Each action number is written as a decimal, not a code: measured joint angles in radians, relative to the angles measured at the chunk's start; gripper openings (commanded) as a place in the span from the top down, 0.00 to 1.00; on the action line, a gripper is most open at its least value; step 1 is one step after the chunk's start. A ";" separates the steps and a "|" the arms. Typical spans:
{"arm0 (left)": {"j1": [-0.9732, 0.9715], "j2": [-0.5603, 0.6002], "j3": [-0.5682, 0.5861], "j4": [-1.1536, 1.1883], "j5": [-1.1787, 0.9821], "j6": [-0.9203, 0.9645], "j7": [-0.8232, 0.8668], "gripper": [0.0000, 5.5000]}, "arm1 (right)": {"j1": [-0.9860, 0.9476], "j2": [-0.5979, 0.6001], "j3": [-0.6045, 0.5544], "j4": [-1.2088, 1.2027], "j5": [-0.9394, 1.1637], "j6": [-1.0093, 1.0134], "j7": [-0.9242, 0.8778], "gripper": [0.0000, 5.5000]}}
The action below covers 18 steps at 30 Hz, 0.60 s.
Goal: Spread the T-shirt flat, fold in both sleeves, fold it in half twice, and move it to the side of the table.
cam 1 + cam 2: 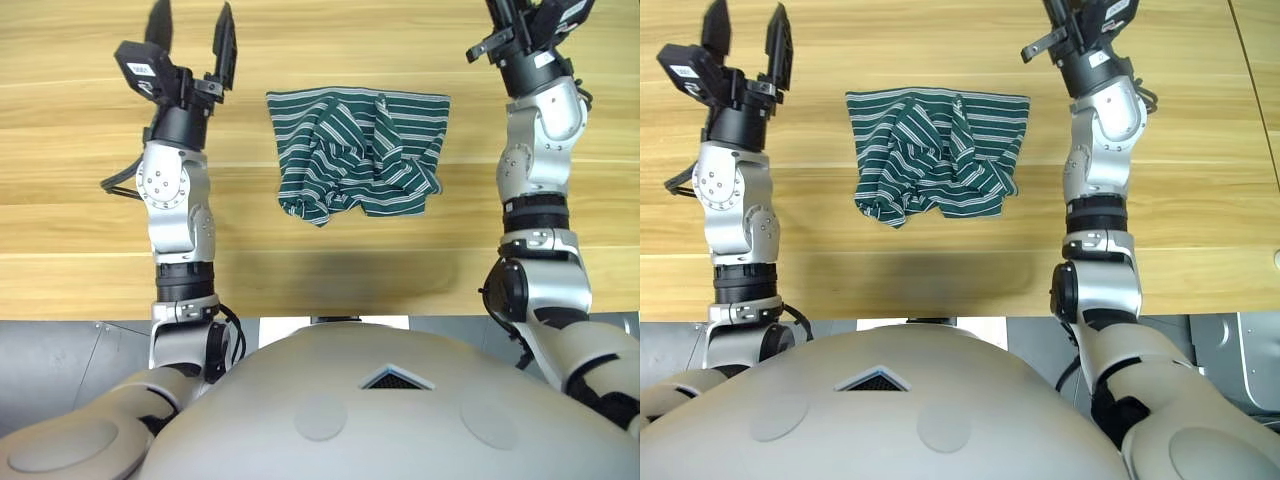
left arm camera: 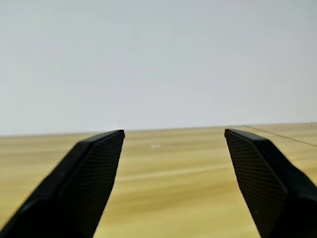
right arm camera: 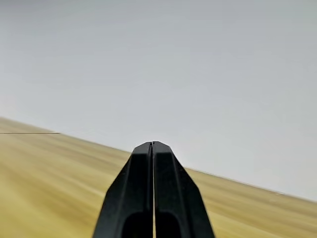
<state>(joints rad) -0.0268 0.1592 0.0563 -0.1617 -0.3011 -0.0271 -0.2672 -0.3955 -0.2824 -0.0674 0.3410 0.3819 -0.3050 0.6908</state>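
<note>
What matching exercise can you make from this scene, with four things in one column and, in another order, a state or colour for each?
Column one:
1. T-shirt
2. left gripper
3. right gripper
4. table

Column two:
a. jaws shut
b. light wood
c. crumpled, green with stripes
d. jaws open

Pairs: 1-c, 2-d, 3-a, 4-b.
</note>
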 measured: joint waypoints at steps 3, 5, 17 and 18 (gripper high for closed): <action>0.115 -0.008 -0.094 -0.171 -0.013 0.174 0.019 0.28 | 0.064 -0.096 0.003 -0.203 0.069 0.246 0.028 0.84; 0.197 -0.023 -0.167 -0.289 -0.014 0.287 0.054 0.21 | 0.115 -0.179 0.006 -0.337 0.112 0.452 0.037 0.77; 0.290 -0.036 -0.306 -0.392 0.184 0.384 0.189 0.18 | 0.375 -0.269 0.110 -0.689 0.207 1.059 -0.045 0.67; 0.290 -0.039 -0.315 -0.386 0.193 0.378 0.189 0.18 | 0.380 -0.269 0.114 -0.692 0.207 1.078 -0.047 0.67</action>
<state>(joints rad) 0.2631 0.1203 -0.2584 -0.5475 -0.1080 0.3505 -0.0784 -0.0153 -0.5511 0.0467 -0.3514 0.5887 0.7733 0.6439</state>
